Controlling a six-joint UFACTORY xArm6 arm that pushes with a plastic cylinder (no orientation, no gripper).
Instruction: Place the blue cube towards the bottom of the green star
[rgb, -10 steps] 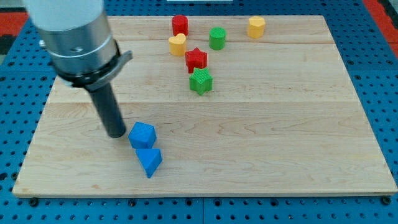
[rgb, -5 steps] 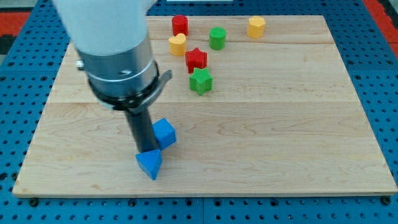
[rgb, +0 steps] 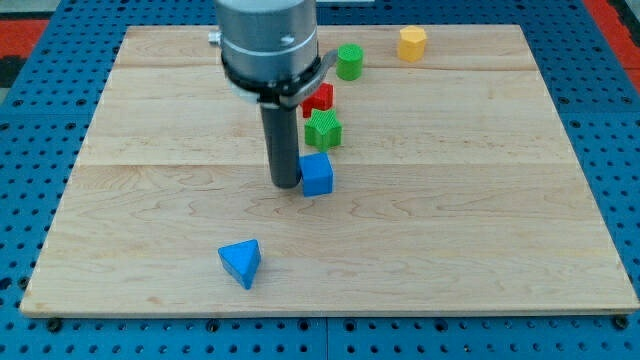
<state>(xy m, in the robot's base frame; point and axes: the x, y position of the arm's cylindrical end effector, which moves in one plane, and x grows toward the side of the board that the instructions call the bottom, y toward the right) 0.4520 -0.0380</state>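
The blue cube (rgb: 317, 174) lies near the board's middle, just below the green star (rgb: 323, 130) with a small gap between them. My tip (rgb: 285, 183) rests against the cube's left side. The arm's body hides part of the red star (rgb: 321, 97) above the green star.
A blue triangular block (rgb: 241, 262) lies toward the view's bottom left of the cube. A green cylinder (rgb: 350, 62) and a yellow hexagonal block (rgb: 411, 43) stand near the view's top. The wooden board (rgb: 480, 200) sits on a blue pegboard. Other top blocks are hidden by the arm.
My tip has pushed the blue cube up and to the right, away from the blue triangle, to just below the green star. The arm now covers the red cylinder and yellow heart.
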